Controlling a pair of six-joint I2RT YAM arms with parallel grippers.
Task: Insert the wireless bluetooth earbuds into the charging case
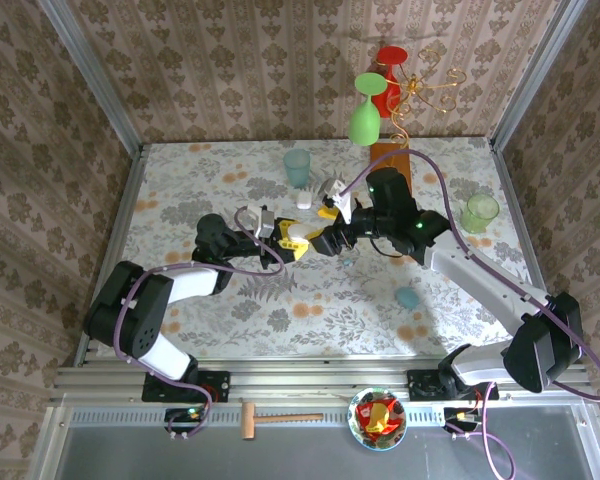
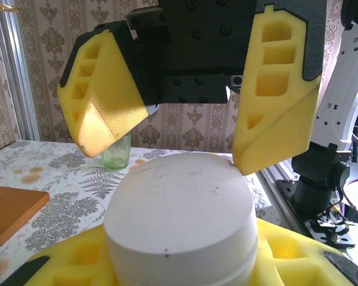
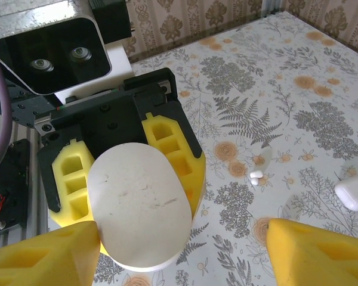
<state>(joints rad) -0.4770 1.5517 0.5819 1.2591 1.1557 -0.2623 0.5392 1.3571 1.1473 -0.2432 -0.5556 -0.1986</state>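
Note:
The white oval charging case (image 3: 137, 205) is closed and sits upright between the yellow fingers (image 3: 170, 152) of my left gripper (image 2: 179, 262), which is shut on it. In the top view the case (image 1: 292, 238) is held above the middle of the table. My right gripper (image 3: 179, 256) hangs over the case, open wide, one finger on each side and one fingertip touching the edge of the lid; its yellow fingers (image 2: 274, 101) loom above the lid in the left wrist view. A tiny white earbud pair (image 3: 256, 174) lies on the cloth to the right of the case.
A white rounded piece (image 3: 353, 193) lies behind the case on the cloth. A teal cup (image 1: 297, 167), a green cup (image 1: 479, 212), a wooden block (image 1: 390, 160), a green goblet (image 1: 365, 115) and a small light blue object (image 1: 408, 297) surround the work spot.

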